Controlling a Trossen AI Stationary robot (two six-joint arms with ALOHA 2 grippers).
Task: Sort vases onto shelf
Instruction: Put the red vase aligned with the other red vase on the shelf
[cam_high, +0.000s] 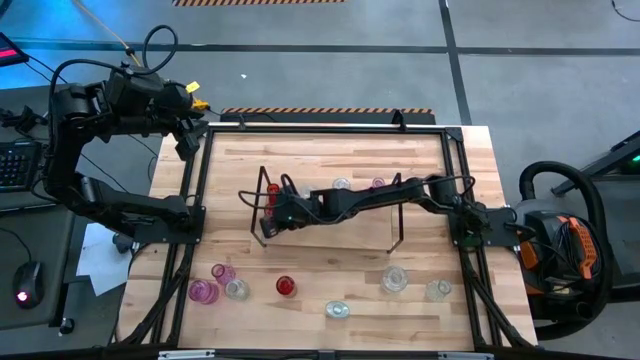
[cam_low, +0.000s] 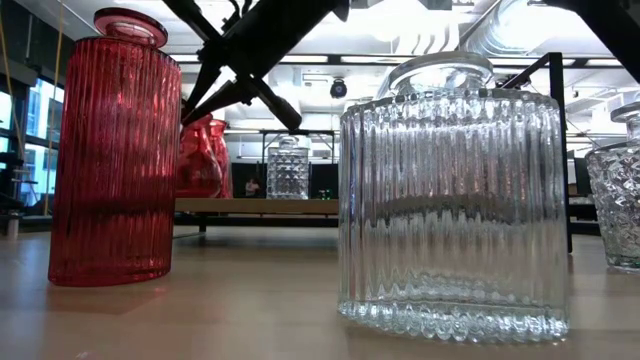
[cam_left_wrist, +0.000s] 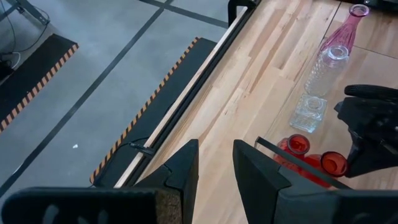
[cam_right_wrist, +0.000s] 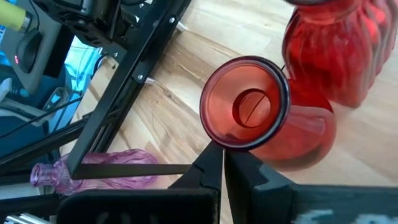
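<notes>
While my right end effector sits pinched closed by the red vases at the shelf's left end, my left end effector waits narrowly parted off the desk's far-left corner.

the right arm stretches across the table from its right-side base, elbow bent, its hand over the table's middle left with both fingers pressed together. the left arm folds back at the far left corner, its hand hanging with fingers parted.
</notes>
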